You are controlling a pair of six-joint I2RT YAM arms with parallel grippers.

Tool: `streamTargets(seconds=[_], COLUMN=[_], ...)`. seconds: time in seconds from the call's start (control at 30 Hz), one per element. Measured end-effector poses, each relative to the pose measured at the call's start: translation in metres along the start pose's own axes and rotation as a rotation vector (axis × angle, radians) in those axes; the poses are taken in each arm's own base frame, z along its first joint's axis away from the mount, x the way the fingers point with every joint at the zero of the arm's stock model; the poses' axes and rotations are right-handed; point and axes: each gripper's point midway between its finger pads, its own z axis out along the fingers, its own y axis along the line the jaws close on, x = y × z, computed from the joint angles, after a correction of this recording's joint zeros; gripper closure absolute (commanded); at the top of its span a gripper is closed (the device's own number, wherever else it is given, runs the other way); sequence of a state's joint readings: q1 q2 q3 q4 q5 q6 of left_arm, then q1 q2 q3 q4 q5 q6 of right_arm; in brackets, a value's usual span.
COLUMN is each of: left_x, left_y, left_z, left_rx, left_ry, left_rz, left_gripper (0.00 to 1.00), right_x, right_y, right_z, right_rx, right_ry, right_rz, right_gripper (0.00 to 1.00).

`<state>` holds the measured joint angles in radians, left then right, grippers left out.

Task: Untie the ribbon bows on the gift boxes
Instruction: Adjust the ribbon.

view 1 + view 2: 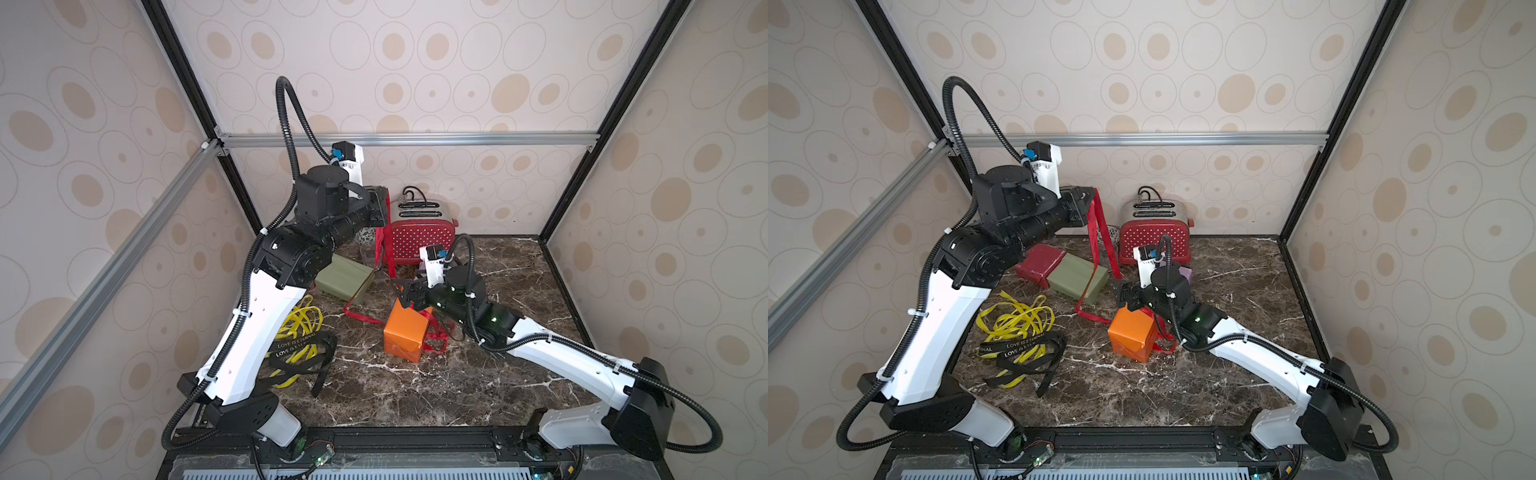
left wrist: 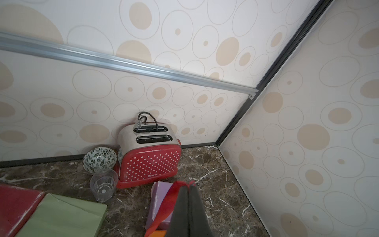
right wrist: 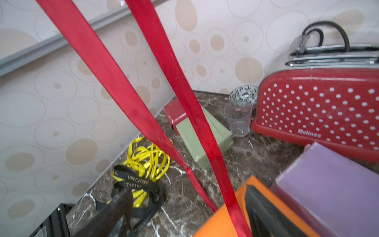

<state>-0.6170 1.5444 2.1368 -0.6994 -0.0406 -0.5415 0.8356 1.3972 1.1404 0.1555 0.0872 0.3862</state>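
A: What has the left gripper (image 2: 188, 187) got?

B: Its two dark fingers are pressed together on the thin red satin ribbon (image 1: 1097, 232). It holds the ribbon high above the brown marble tabletop (image 1: 1183, 386), in front of the red white-dotted toaster (image 1: 1154, 241).

A: Where does that ribbon go?

B: Two strands hang from the pinch. One reaches the marble just beside the olive green paper-wrapped box (image 1: 1077, 276) and runs on to the bright orange paper-wrapped box (image 1: 1131, 334). The other comes down by the right gripper (image 1: 1125, 294) to the orange box's top. More red ribbon lies bunched at that box's far side, under the right arm (image 1: 1258, 353). I cannot tell whether there is a knot there, because the arm hides it.

A: And the right gripper itself?

B: It is released, with its jaws spread wide. It is well above the orange box, one finger over the orange paper and the other out over bare marble. The red strands pass between them.

A: The other boxes?

B: The dark red paper-wrapped box (image 1: 1038, 259) lies touching the olive one. The lilac purple paper-wrapped box (image 3: 328, 195) lies between the toaster and the orange box, mostly behind the right wrist in both top views.

A: The remaining ribbons?

B: The bright yellow satin ribbon (image 1: 1017, 320) lies in a loose tangle on the marble near the left arm (image 1: 942, 328). The wider black ribbon lettered in white (image 1: 1021, 349) is draped over it.
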Motion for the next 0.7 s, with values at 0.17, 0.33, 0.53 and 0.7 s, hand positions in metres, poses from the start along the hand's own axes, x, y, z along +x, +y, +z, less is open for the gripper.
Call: streamTargets(seconds=[0.17,0.33,0.53,0.7], left_x=[0.014,0.014,0.016,0.015], left_y=[0.002,0.000,-0.002,0.000], left_z=[0.007,0.007,0.007,0.007], left_rx=[-0.001,0.009,0.021,0.010], left_ry=[0.039,0.042,0.052,0.046], left_rz=[-0.071,-0.113,-0.133,-0.132], left_gripper=[1.00,1.00,1.00,1.00], right_x=[-0.014,-0.018,-0.019,-0.006], right_y=[0.009,0.011,-0.006,-0.024], right_z=[0.028,0.058,0.080,0.096], right_rx=[-0.037,-0.024,0.058,0.077], right_ry=[-0.073,-0.084,-0.101,-0.078], right_rz=[0.049,0.061,0.054,0.062], right_gripper=[0.00,0.00,0.08,0.68])
